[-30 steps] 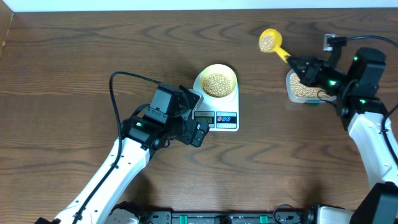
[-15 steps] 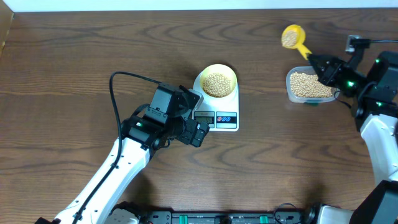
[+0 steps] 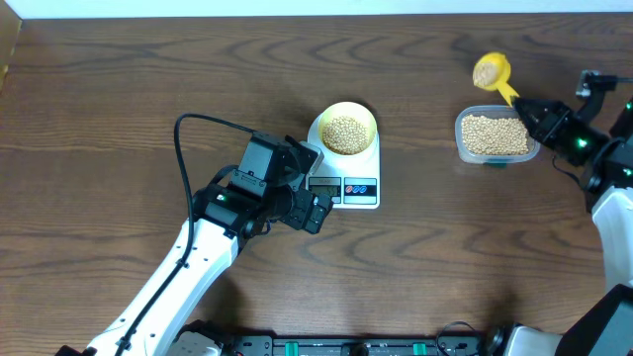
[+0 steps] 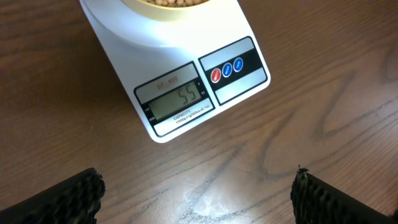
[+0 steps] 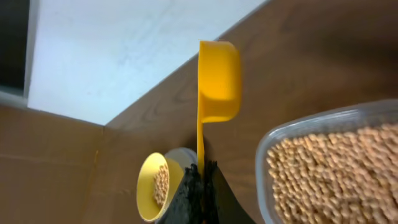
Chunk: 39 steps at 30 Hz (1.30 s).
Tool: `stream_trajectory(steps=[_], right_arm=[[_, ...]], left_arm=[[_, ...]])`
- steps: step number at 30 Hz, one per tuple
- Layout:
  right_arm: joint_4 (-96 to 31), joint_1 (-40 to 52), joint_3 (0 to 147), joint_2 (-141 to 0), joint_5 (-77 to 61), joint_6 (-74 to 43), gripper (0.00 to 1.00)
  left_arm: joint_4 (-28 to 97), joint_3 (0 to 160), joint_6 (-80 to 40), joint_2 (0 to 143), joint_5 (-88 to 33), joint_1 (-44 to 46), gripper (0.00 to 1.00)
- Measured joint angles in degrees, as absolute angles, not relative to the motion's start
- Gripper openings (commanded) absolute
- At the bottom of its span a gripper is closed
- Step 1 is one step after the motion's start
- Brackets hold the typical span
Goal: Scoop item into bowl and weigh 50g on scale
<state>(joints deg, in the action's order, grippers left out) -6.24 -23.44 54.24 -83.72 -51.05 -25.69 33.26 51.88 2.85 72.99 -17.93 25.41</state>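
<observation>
The pale yellow bowl (image 3: pixel 348 129) stands on the white scale (image 3: pixel 346 188) and holds a heap of beans (image 3: pixel 344 132). The scale's display (image 4: pixel 180 99) reads 55. My left gripper (image 3: pixel 311 185) hovers wide open at the scale's near left, fingers (image 4: pixel 62 200) apart over bare wood, the left gripper (image 4: pixel 199 199) holding nothing. My right gripper (image 3: pixel 531 112) is shut on the handle of a yellow scoop (image 3: pixel 491 71), which carries beans just beyond a clear tub (image 3: pixel 495 136) of beans. In the right wrist view the right gripper (image 5: pixel 202 183) pinches the scoop (image 5: pixel 219 78) handle, bowl (image 5: pixel 155 186) behind.
The clear tub (image 5: pixel 336 168) sits at the table's right, under and beside my right arm. A black cable (image 3: pixel 183 148) loops from the left arm over the table. The table's back edge meets a white wall (image 5: pixel 124 43).
The right gripper has carried the bean-filled scoop rightward, away from the bowl to beside the tub's far edge. The left arm, bowl and scale have not moved.
</observation>
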Motion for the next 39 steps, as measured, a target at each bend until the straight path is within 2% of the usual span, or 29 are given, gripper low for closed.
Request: stream_trajectory(steps=[8, 15, 25, 39], right_arm=[[-10.1, -26.2, 54.2, -82.1, -50.3, -22.5, 0.01], [-21.1, -26.4, 54.3, -77.4, -40.9, -14.8, 0.01], [-27.9, -26.1, 54.3, -75.7, -30.5, -4.4, 0.01], [-28.3, -14.1, 54.3, -75.7, -13.0, 8.7, 0.01]], left_arm=[[33.2, 51.9, 2.9, 73.0, -17.9, 25.4, 0.98], [33.2, 51.9, 2.9, 73.0, -17.9, 25.4, 0.98], [33.2, 51.9, 2.9, 73.0, -17.9, 25.4, 0.98], [33.2, 51.9, 2.9, 73.0, -17.9, 25.4, 0.98]])
